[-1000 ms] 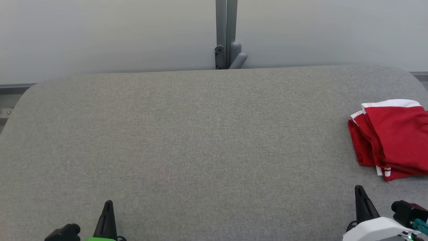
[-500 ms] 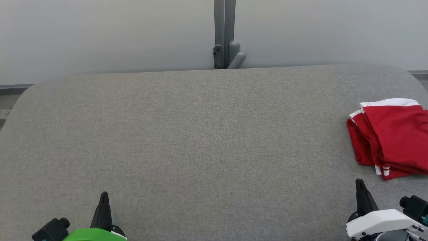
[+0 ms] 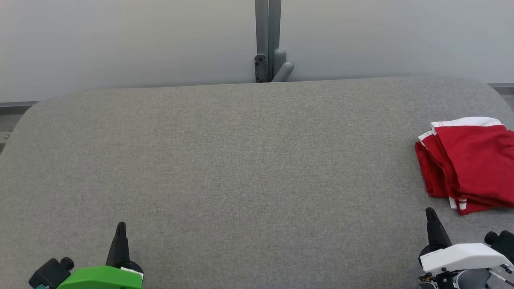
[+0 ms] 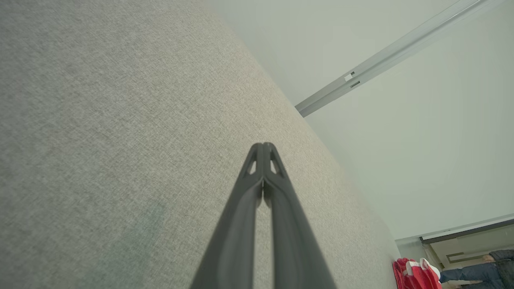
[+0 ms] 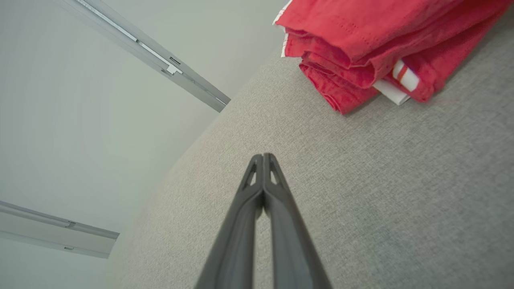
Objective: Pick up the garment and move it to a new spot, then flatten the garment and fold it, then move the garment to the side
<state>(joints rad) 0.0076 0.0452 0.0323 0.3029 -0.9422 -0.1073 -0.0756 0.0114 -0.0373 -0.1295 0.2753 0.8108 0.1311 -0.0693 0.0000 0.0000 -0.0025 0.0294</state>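
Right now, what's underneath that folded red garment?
The red garment rests directly on the grey fabric surface, its stacked layers and white trim showing at the edge. Whatever lies between the folds or beneath them is covered.

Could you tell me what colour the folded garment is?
The garment is red with white trim, clearest in the right wrist view.

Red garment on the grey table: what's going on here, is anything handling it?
Nothing is handling it right now. The red garment lies folded at the far right of the grey table. The left gripper and the right gripper are at the near edge, both shut and empty. The right one is closer to the garment but apart from it. Folding and setting aside look done.
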